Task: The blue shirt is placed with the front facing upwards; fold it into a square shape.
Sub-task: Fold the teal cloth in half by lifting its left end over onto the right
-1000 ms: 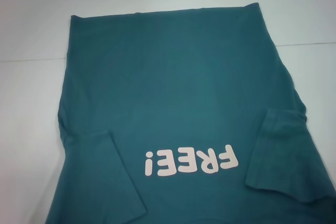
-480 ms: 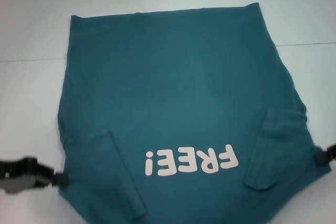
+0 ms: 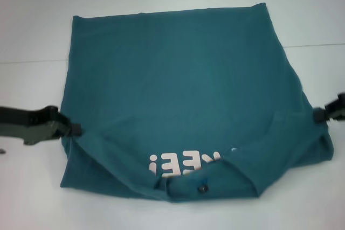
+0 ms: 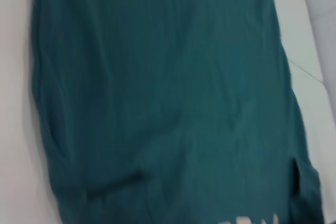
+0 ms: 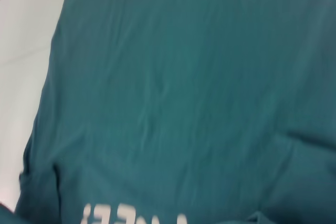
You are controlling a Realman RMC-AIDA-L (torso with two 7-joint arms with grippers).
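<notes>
The blue shirt (image 3: pixel 178 90) lies on the white table, its hem at the far side. Its near shoulder part is lifted and folded toward the far side, covering part of the pale pink lettering (image 3: pixel 178 164). The small dark neck label (image 3: pixel 203 188) shows on the folded flap. My left gripper (image 3: pixel 73 129) grips the shirt's left edge. My right gripper (image 3: pixel 322 115) grips the right edge. Both hold the fabric above the table. The left wrist view (image 4: pixel 168 103) and the right wrist view (image 5: pixel 199 77) are filled by the shirt's cloth.
The white table (image 3: pixel 32 187) surrounds the shirt, with a thin seam line (image 3: pixel 32 61) running across it behind the grippers. Bare table shows to the left, to the right and beyond the hem.
Both grippers, already holding the shirt's edges, came into view and moved toward the far side. The near shoulder part has folded over, hiding the sleeves and part of the lettering.
</notes>
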